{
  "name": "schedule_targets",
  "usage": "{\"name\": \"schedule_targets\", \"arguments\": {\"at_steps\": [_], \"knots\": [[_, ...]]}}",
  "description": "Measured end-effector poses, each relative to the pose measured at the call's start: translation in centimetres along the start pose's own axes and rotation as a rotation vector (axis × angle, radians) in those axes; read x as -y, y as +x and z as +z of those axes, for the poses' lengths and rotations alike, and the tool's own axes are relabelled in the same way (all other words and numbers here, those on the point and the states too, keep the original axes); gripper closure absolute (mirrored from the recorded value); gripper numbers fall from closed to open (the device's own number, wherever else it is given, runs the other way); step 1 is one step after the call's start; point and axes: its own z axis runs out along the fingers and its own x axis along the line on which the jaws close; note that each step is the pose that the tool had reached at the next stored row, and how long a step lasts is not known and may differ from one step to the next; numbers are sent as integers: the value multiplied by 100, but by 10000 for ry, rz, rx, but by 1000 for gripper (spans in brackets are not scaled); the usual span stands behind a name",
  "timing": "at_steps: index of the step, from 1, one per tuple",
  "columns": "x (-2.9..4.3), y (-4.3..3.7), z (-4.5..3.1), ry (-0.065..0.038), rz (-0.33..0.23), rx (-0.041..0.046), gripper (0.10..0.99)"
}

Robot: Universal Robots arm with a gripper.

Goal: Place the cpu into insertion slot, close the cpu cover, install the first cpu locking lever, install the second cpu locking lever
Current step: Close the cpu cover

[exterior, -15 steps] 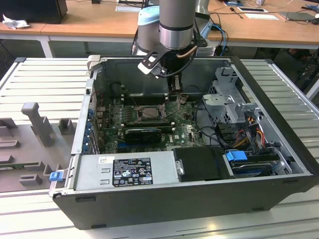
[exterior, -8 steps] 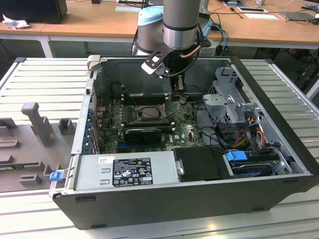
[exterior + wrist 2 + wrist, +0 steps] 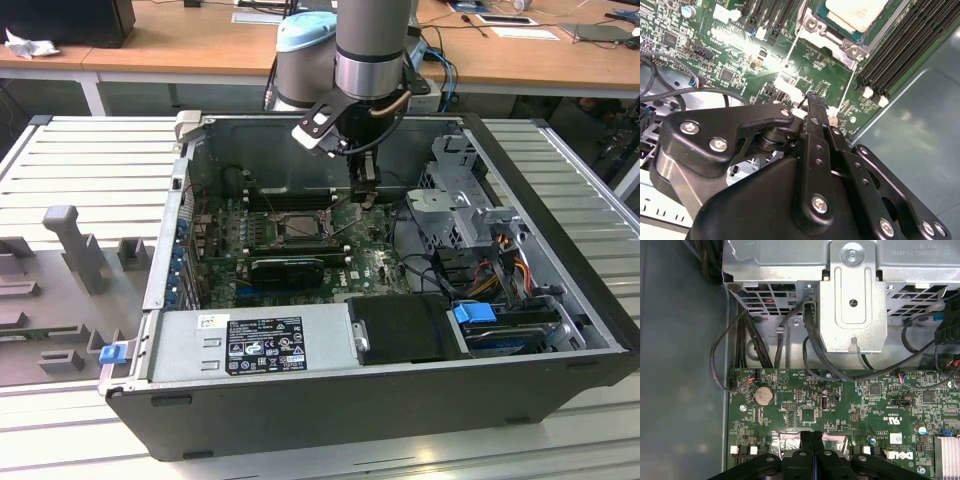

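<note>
- Power supply [image 3: 200, 355], a grey box, lies along the near wall of the open computer case [image 3: 560, 330] in the exterior view. It carries a black-and-white printed label [image 3: 265, 345] and a small white sticker [image 3: 213, 322].
- The case lies on its side on a slatted metal tabletop [image 3: 80, 160].
- Beyond the supply is the green motherboard [image 3: 370, 265]. On it a long black ribbed card [image 3: 287, 268] has its long axis running across the exterior view.
- Behind the card sits the insertion slot [image 3: 300, 226], square with a metal rim.
- In the second wrist view the cpu [image 3: 857, 11] lies flat in the slot, pale top up and edges parallel to the rim.
- Black memory slots [image 3: 900, 45] run lengthwise alongside it.
- The claw [image 3: 365, 195] hangs tip-down low over the board, just to the exterior view's right of the slot.
- In both wrist views the claw [image 3: 812, 100] [image 3: 811, 436] has its black fingers pressed together.
- In the first wrist view, past the tips, the board bears a white printed logo [image 3: 897, 456], a white sticker [image 3: 896, 437] and a coin cell [image 3: 763, 395].
- Farther on stands a silvery drive bracket [image 3: 852, 300] with black cables [image 3: 715, 360] beside it.
- Farthest in the exterior view are the arm [image 3: 372, 50] and a wooden tabletop [image 3: 180, 40].
</note>
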Motion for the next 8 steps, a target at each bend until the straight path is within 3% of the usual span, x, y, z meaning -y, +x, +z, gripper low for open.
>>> {"name": "schedule_targets", "arguments": {"at_steps": [8], "knots": [[-77, 2, 7, 0, 0, 0, 980]]}}
